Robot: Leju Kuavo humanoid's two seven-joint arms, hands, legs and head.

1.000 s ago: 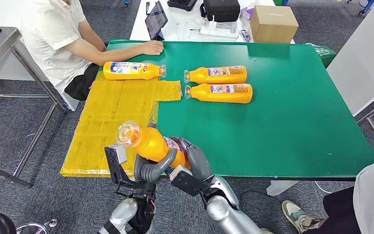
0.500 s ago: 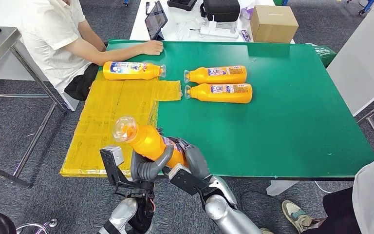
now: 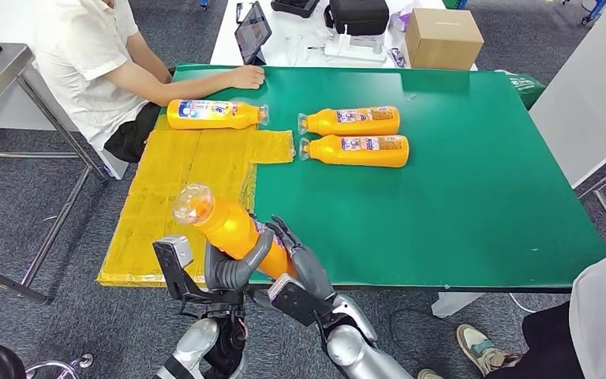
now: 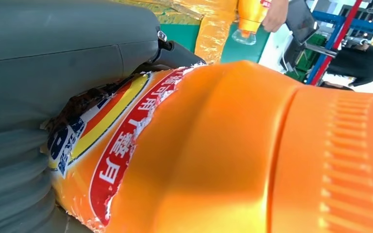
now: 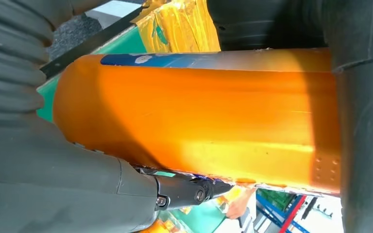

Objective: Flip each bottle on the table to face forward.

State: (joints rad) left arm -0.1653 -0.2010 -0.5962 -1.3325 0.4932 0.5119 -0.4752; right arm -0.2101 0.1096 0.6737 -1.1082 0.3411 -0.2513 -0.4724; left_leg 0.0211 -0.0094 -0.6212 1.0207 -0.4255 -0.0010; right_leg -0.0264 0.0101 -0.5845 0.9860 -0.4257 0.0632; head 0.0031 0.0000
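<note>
An orange bottle (image 3: 233, 230) with a clear cap is held tilted above the table's near edge, cap up and to the left. My left hand (image 3: 231, 268) grips its middle from below, and its label shows close up against the orange bottle (image 4: 233, 145). My right hand (image 3: 304, 264) cups the bottle's lower end (image 5: 199, 116) between thumb and fingers, some fingers raised beside the label. Three more orange bottles lie on their sides: one (image 3: 213, 114) on the yellow mat (image 3: 173, 189), and two (image 3: 353, 121) (image 3: 357, 150) on the green table (image 3: 458, 197).
A person in a white shirt sits at the far left, one hand (image 3: 246, 76) resting on the table near the mat bottle. Another person (image 3: 600, 316) stands at the near right corner. A cardboard box (image 3: 442, 35) and tablet (image 3: 252, 31) sit behind the table.
Both hands have carried the bottle a little left and up, with its cap end rising. Some right-hand fingers have lifted and spread. The lying bottles have not moved.
</note>
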